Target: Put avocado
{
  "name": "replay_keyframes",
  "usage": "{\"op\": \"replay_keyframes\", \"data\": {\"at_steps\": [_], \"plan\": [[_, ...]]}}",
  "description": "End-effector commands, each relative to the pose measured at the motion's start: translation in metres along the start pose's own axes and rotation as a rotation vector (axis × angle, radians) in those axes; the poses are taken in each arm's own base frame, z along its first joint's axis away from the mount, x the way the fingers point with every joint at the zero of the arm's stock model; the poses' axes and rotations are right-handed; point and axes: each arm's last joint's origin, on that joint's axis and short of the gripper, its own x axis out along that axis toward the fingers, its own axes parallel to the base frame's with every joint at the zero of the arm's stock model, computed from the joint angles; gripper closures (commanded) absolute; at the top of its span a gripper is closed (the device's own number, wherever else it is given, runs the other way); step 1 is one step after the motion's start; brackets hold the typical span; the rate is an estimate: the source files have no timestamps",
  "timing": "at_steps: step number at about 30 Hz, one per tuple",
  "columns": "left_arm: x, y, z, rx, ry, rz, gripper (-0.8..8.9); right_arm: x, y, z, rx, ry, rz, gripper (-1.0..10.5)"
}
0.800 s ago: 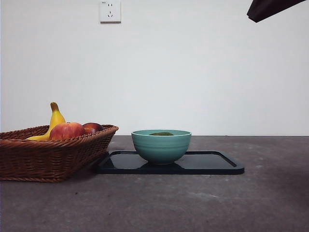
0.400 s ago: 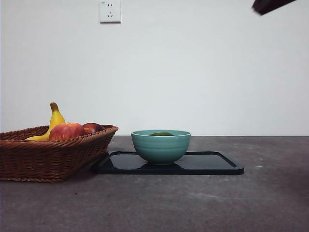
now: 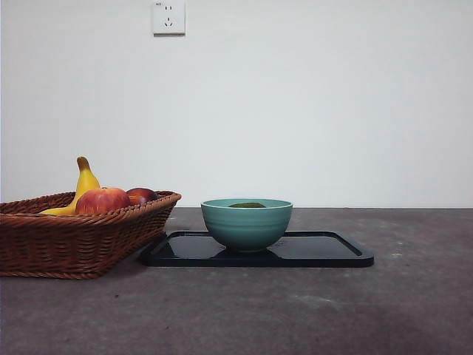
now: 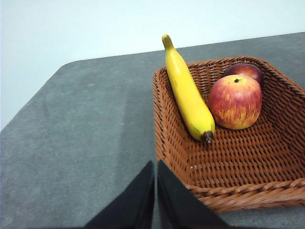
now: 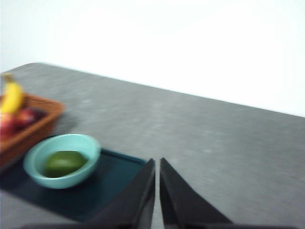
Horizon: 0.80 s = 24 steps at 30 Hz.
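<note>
The dark green avocado [image 5: 65,162] lies inside the teal bowl [image 3: 247,222], which stands on the black tray [image 3: 325,251]. In the front view only the avocado's top [image 3: 247,205] shows above the bowl's rim. My right gripper [image 5: 157,164] is shut and empty, high above the table and well away from the bowl [image 5: 62,161]. My left gripper [image 4: 156,167] is shut and empty, above the table beside the wicker basket [image 4: 228,162]. Neither arm shows in the front view.
The wicker basket [image 3: 74,233] stands at the left and touches the tray's left end. It holds a yellow banana [image 4: 188,93], a red-orange apple [image 4: 235,101] and a darker red fruit [image 4: 244,70]. A wall socket [image 3: 168,16] is on the white wall behind.
The black arm tip at the top right corner of the front view has risen out of the picture. The bowl, avocado, tray and basket have not moved.
</note>
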Motion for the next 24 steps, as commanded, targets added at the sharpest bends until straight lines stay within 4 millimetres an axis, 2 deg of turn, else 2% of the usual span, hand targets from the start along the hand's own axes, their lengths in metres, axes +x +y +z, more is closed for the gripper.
{"op": "replay_keyframes", "data": {"at_steps": [1, 5, 10, 15, 24], "plan": [[0.002, -0.001, -0.007, -0.009, 0.027, -0.002, 8.04, 0.003, -0.005, -0.027, -0.014, -0.043, -0.082, 9.4], [0.002, -0.001, -0.007, -0.009, 0.027, -0.002, 8.04, 0.003, -0.009, -0.060, -0.001, -0.090, -0.201, 9.4], [0.002, -0.001, -0.007, -0.009, 0.027, -0.002, 8.04, 0.003, -0.012, -0.089, 0.030, -0.088, -0.317, 9.4], [0.002, -0.001, -0.007, -0.009, 0.027, -0.002, 8.04, 0.005, -0.014, -0.107, 0.046, -0.086, -0.357, 9.4], [0.002, -0.001, -0.007, -0.009, 0.027, -0.002, 8.04, 0.008, -0.014, -0.125, 0.080, -0.042, -0.356, 9.4]]}}
